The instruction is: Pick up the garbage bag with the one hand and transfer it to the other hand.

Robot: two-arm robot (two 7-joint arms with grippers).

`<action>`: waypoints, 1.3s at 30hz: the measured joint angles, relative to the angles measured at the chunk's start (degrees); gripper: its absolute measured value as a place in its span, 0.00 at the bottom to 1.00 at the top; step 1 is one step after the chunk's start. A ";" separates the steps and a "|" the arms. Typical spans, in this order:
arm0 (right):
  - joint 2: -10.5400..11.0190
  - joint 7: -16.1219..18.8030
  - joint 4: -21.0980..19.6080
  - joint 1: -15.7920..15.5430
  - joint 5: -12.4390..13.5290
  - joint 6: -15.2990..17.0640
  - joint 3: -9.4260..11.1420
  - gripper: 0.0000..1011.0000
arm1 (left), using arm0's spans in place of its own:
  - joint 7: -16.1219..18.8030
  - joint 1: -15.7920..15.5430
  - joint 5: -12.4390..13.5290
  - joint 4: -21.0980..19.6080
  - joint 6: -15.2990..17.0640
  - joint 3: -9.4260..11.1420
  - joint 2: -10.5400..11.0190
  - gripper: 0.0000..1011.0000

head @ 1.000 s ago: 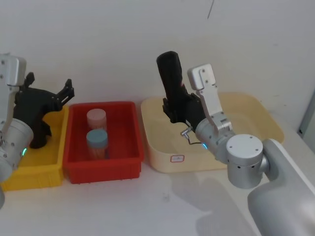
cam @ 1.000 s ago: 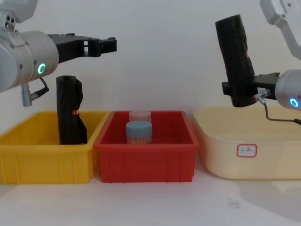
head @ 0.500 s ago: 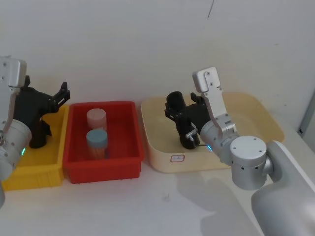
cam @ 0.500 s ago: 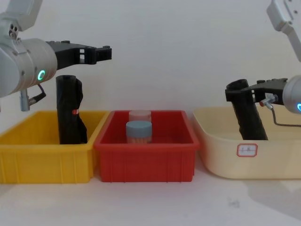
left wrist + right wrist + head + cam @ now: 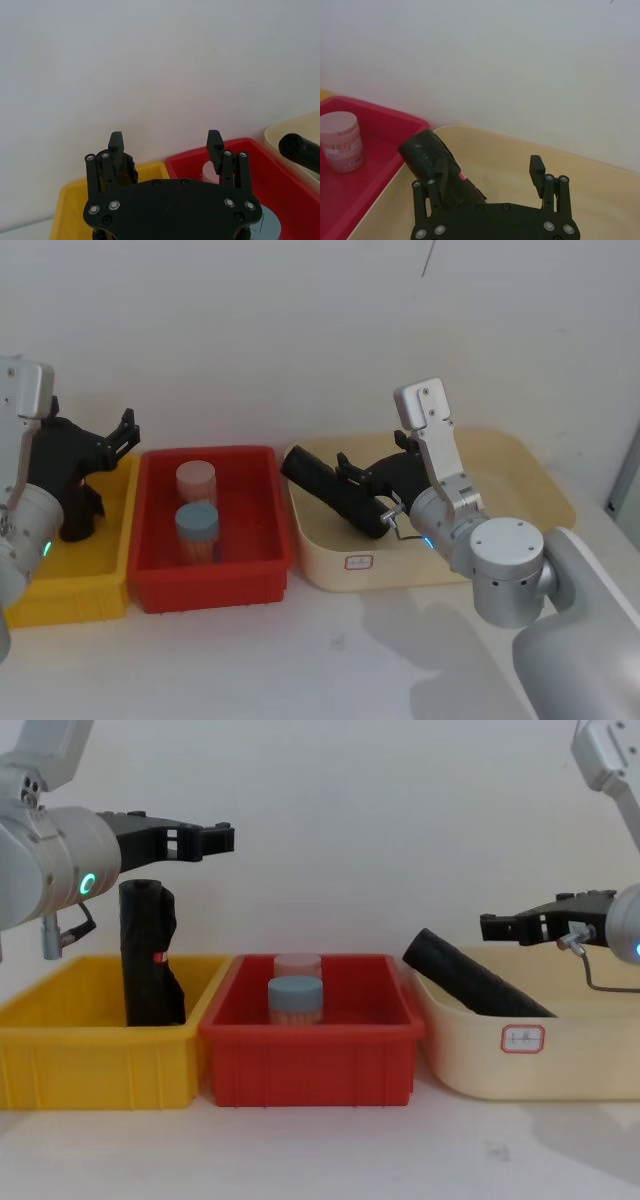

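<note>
Tabletop (image 5: 330, 660), cream bin (image 5: 470, 1070): garbage bag (image 5: 330, 488) tilted over rim; R claw (image 5: 497, 927) spread.

The garbage bag (image 5: 318, 478) is matt, finely wrinkled black plastic, while the 3 bins, the cream bin (image 5: 510, 470), red bin (image 5: 215, 582) and yellow bin (image 5: 65, 600), are smooth moulded plastic with a slight sheen on a matt white table (image 5: 300, 660).

Along the desk (image 5: 300, 660): left bin (image 5: 70, 595), middle bin (image 5: 215, 580), right tub (image 5: 520, 470). In left bin, upright roll (image 5: 150, 955) under left tool (image 5: 215, 838). In middle bin, back jar (image 5: 197, 480) behind front jar (image 5: 197, 525). In right tub, garbage bag (image 5: 330, 490) leaning on left rim, under right tool (image 5: 497, 928).
</note>
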 joint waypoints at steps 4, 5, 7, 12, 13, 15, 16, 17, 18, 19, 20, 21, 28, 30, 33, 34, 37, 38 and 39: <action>0.01 0.10 -0.02 -0.06 -0.01 0.09 0.02 0.99 | 0.04 -0.03 0.05 0.08 0.00 0.00 -0.02 0.99; 0.06 0.37 -0.15 -0.13 0.00 0.23 0.02 0.99 | 0.04 -0.03 0.06 0.08 0.00 0.00 -0.02 0.99; 0.20 0.98 -0.43 -0.24 0.07 0.61 -0.02 0.99 | 0.06 -0.04 0.09 0.13 0.00 0.00 -0.03 0.99; 0.72 3.02 -1.07 -0.46 0.55 1.97 -0.50 0.99 | 0.09 -0.06 0.12 0.19 0.00 0.01 -0.05 0.99; 1.00 3.95 -1.32 -0.53 0.74 2.61 -0.82 0.99 | 0.11 -0.07 0.13 0.20 0.00 0.00 -0.06 0.99; 1.28 4.80 -1.54 -0.56 0.90 3.16 -1.18 0.99 | 0.11 -0.08 0.14 0.22 0.00 0.01 -0.06 0.99; 1.55 5.71 -1.71 -0.56 1.05 3.82 -1.50 0.99 | 0.12 -0.09 0.15 0.23 0.00 0.00 -0.05 0.99; 1.83 6.78 -1.86 -0.56 1.21 4.63 -1.89 0.99 | 0.13 -0.09 0.15 0.23 0.00 0.00 -0.05 0.99; 1.83 6.78 -1.86 -0.56 1.21 4.63 -1.89 0.99 | 0.13 -0.10 0.16 0.24 0.00 0.00 -0.06 0.99; 1.97 7.26 -1.90 -0.53 1.27 4.97 -2.11 0.99 | 0.13 -0.10 0.16 0.24 0.00 0.00 -0.06 0.99; 2.30 8.27 -1.96 -0.42 1.41 5.68 -2.59 0.99 | 0.14 -0.11 0.17 0.25 0.00 0.01 -0.06 0.99; 2.44 8.79 -1.98 -0.33 1.47 6.07 -2.94 0.99 | 0.14 -0.11 0.18 0.25 0.00 0.00 -0.06 0.99; 3.12 14.29 -1.00 1.64 2.16 10.62 -5.88 0.99 | 0.14 -0.12 0.19 0.29 0.00 0.01 -0.05 0.99; 3.10 15.17 -0.56 2.14 2.26 11.34 -6.39 0.99 | 0.14 -0.12 0.18 0.30 0.00 0.00 -0.06 0.99; 2.86 16.76 0.56 3.39 2.56 12.60 -7.33 0.99 | 0.14 -0.12 0.19 0.30 0.00 0.01 -0.07 0.99; 2.67 17.42 1.12 3.92 2.72 13.02 -7.76 0.99 | 0.14 -0.12 0.19 0.31 0.00 0.00 -0.06 0.99; 2.18 18.96 2.42 5.36 3.13 13.98 -8.58 0.99 | 0.13 -0.12 0.18 0.31 0.00 0.01 -0.04 0.99; 2.03 19.51 2.85 5.80 3.31 14.26 -8.86 0.99 | 0.13 -0.12 0.18 0.31 0.00 0.01 -0.05 0.99; 2.03 19.51 2.85 5.80 3.31 14.26 -8.86 0.99 | 0.13 -0.12 0.18 0.30 0.00 0.00 -0.05 0.99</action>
